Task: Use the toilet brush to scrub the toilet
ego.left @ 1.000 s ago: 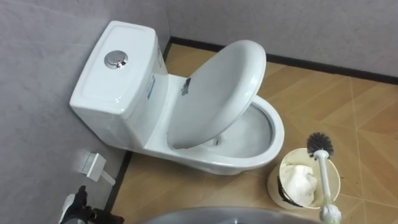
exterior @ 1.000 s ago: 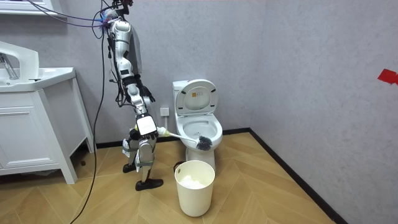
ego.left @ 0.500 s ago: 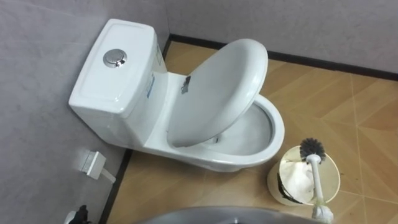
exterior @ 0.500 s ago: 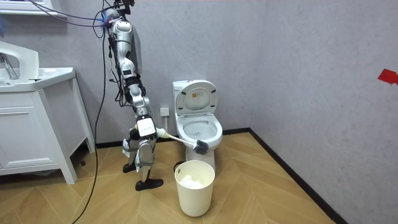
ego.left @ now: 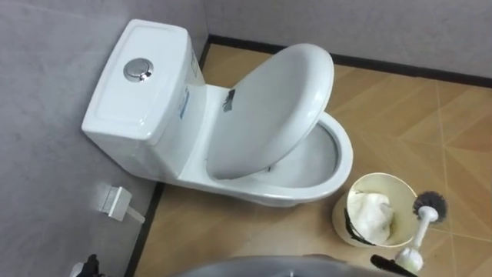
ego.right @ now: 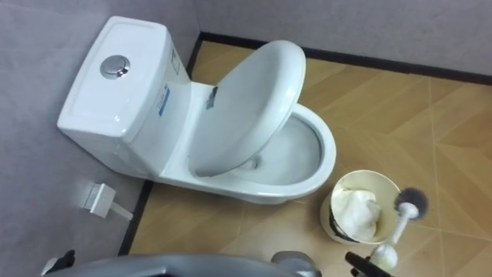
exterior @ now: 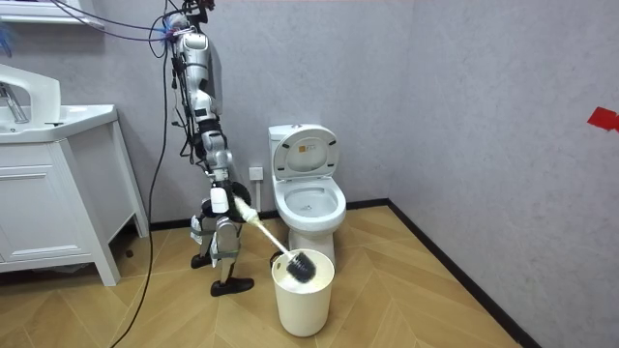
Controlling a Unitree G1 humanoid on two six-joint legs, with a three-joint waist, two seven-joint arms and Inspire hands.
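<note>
Glossy white ceramic is recorded on the toilet [ego.left: 254,154], polished metal on its flush button [ego.left: 137,69]. Beyond the right hand [exterior: 221,199], the handle of the brush [ego.left: 427,206] is judged to be smooth white plastic, probably.

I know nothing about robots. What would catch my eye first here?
A white toilet stands against the grey wall, its lid raised over the open bowl. Beside it, the robot's right hand holds a toilet brush, its dark head at the rim of a cream bin with crumpled white material inside.
</note>
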